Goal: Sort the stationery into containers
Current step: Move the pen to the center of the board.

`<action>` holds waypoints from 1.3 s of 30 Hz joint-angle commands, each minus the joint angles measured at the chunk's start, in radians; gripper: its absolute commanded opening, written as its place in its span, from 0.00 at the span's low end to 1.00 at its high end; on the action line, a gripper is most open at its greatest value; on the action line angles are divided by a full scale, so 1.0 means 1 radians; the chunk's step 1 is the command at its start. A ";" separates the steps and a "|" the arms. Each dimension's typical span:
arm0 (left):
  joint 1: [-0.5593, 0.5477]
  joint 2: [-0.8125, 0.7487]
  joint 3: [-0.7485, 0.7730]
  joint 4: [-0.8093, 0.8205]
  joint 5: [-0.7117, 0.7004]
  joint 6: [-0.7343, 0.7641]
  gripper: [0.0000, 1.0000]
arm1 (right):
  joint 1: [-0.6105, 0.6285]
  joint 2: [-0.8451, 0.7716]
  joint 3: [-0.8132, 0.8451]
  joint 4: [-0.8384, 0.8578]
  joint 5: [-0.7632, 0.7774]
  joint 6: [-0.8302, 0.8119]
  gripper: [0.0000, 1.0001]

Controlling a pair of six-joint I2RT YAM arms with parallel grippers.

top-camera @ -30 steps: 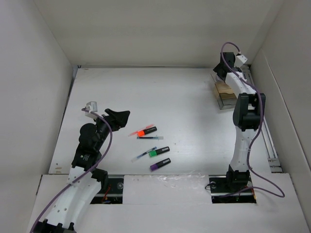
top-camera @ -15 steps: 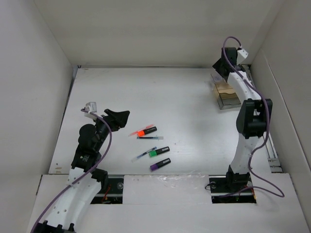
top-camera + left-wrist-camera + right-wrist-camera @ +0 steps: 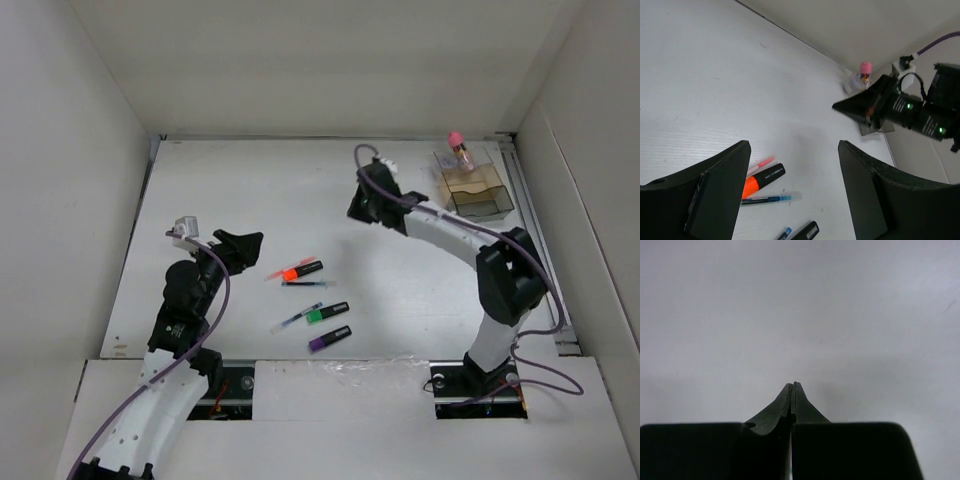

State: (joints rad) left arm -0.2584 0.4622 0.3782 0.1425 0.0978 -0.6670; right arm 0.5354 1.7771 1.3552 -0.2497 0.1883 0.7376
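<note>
The right tool [image 3: 792,386] is pinched fully together with nothing between its fingers, and it hangs over bare table [image 3: 400,290], well left of the organiser [image 3: 478,188]. The left tool [image 3: 794,145] stands parted and empty above the near-left part of the table.

A pink-topped jar [image 3: 457,147] sits at the organiser's far end, at the far right of the table, though I cannot tell whether it is inside a compartment.

The other stationery lies loose in a cluster in front of the left tool: the orange highlighter [image 3: 300,270] with a pen [image 3: 308,284] just beside it, then two more pens [image 3: 297,320], the green highlighter [image 3: 326,313] and the purple highlighter [image 3: 329,338]. Any printing on the barrels is too small to read.
</note>
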 commanded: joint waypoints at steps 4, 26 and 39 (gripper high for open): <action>-0.002 -0.043 -0.038 0.005 -0.076 0.032 0.67 | 0.207 -0.140 -0.143 -0.057 -0.061 -0.040 0.00; -0.015 -0.082 -0.087 0.045 -0.144 0.106 0.67 | 0.764 -0.272 -0.318 -0.392 0.059 0.122 0.73; -0.015 -0.111 -0.068 -0.001 -0.194 0.106 0.67 | 0.841 -0.010 -0.163 -0.487 0.129 0.063 0.91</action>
State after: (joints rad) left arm -0.2687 0.3687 0.3012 0.1257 -0.0708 -0.5762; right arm 1.3693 1.7214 1.1458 -0.6838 0.2745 0.8043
